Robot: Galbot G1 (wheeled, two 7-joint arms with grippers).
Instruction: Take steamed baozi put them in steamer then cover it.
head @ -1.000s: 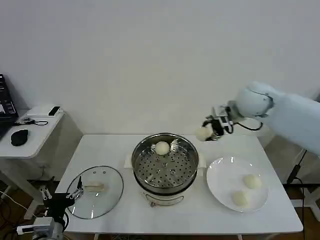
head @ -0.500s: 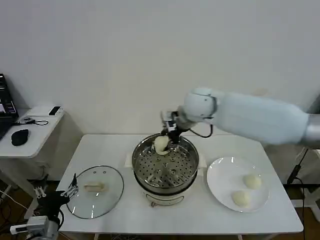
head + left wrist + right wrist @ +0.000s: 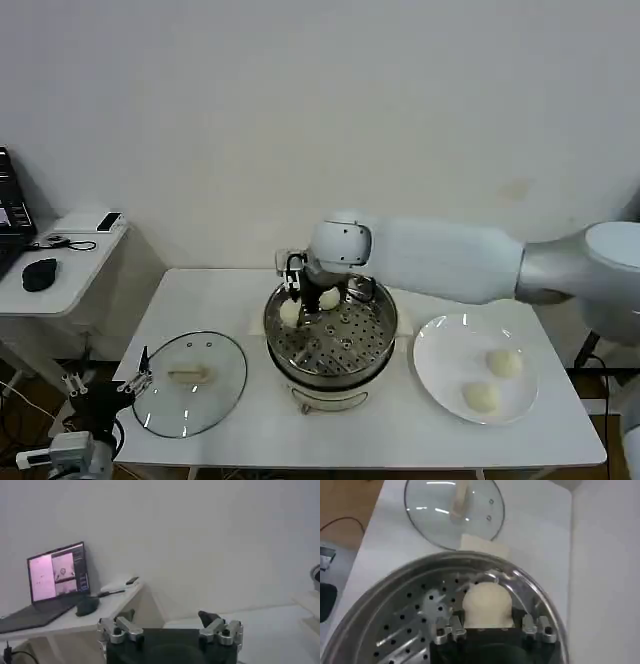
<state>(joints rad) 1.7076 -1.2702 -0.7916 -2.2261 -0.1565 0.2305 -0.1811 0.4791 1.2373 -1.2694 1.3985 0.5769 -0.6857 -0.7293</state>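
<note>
White counter (image 3: 420, 440) by plain wall; right pincer (image 3: 291, 300) pinches a smooth round baozi (image 3: 486, 603), seemingly inside shiny perforated steamer (image 3: 377, 340); left pincer (image 3: 170, 625) spread, glass cover (image 3: 190, 375) flat.

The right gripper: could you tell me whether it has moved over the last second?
Yes. The right gripper, shut on a baozi, has swung from beyond the plate's far edge leftward across the steamer to its left inner wall.

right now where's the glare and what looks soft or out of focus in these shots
Head view: bright glints on the steamer rim and streaks on the glass cover. Right wrist view: reflections on the cover; the baozi at the right pincer looks soft. Left wrist view: hazy, with a glowing laptop screen.
</note>
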